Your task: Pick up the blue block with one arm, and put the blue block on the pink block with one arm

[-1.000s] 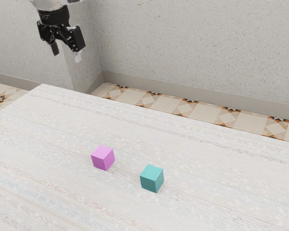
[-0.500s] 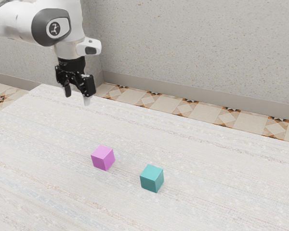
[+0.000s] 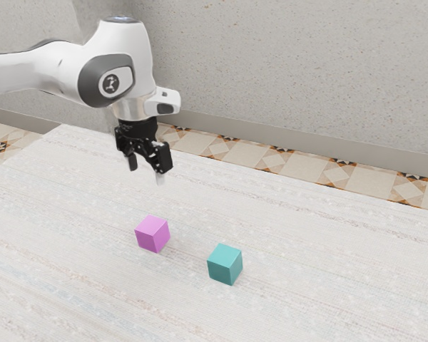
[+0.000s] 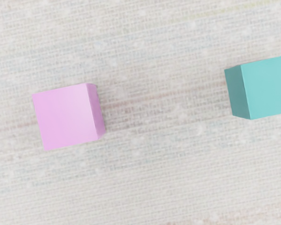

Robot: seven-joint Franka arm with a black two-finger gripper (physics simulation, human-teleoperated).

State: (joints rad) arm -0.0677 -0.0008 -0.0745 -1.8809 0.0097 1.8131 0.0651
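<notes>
A teal-blue block (image 3: 225,263) rests on the pale table (image 3: 307,235), a short way to the exterior view's right of a pink block (image 3: 153,234). The two stand apart. My black gripper (image 3: 147,173) hangs open in the air above and behind the pink block, with nothing between its fingers. From the hand's camera, the pink block (image 4: 68,122) and the blue block (image 4: 261,87) both lie below on the table, the blue one cut by the picture's edge.
The table's far edge runs along a patterned tile floor (image 3: 307,164) and a speckled grey wall (image 3: 292,64). The white arm (image 3: 71,68) reaches in from the exterior view's upper left.
My arm has swung down and toward the exterior view's right, bringing the open gripper from high at the upper left to just above and behind the pink block. The blocks have not moved.
</notes>
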